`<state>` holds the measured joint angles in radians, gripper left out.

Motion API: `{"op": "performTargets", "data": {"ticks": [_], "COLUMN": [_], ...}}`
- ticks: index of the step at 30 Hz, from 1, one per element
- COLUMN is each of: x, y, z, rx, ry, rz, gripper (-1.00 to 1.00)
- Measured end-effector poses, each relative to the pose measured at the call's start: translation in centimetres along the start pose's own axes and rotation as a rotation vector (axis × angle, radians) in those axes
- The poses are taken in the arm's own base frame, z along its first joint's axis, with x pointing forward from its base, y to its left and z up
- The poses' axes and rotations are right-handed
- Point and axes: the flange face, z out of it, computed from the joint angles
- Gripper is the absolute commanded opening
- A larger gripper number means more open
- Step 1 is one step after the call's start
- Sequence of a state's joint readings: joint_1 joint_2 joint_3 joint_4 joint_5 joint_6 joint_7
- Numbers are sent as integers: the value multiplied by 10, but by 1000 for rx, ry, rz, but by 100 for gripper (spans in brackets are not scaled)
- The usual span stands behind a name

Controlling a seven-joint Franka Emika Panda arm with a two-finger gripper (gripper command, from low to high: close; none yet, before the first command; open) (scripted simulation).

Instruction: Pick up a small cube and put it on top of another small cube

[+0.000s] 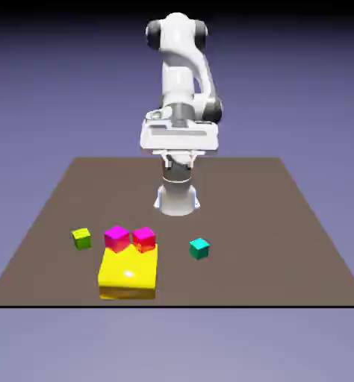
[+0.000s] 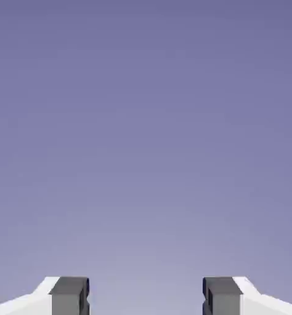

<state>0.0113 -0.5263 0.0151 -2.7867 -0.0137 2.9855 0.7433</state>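
Cubes (image 1: 143, 239) on table, well apart from spread fingers (image 2: 69, 296)

Rendered simulation test scene, not real room. Evidence: plain blue-violet backdrop (image 1: 307, 67) on all sides, no walls, floor or furniture; flat brown counter (image 1: 247, 224) with hard edges, uniform colour; white robot arm (image 1: 181, 82) near counter's middle; flat-shaded toy blocks in bright colours: green cube (image 1: 81, 238), magenta cube (image 1: 116, 238), red cube (image 1: 143, 239), teal cube (image 1: 199, 248), larger yellow block (image 1: 128, 274). Hand view shows only same backdrop and gripper (image 2: 145, 296) fingertips.
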Motion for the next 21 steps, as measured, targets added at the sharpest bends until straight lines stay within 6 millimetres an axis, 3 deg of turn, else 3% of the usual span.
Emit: {"op": "performTargets", "data": {"ticks": [11,21], "x": [-80,-174], "y": [-8,15], "z": [127,205], "rx": [-438,-829], "ry": [-475,-869], "rz": [-232,-453], "gripper": [0,0]}}
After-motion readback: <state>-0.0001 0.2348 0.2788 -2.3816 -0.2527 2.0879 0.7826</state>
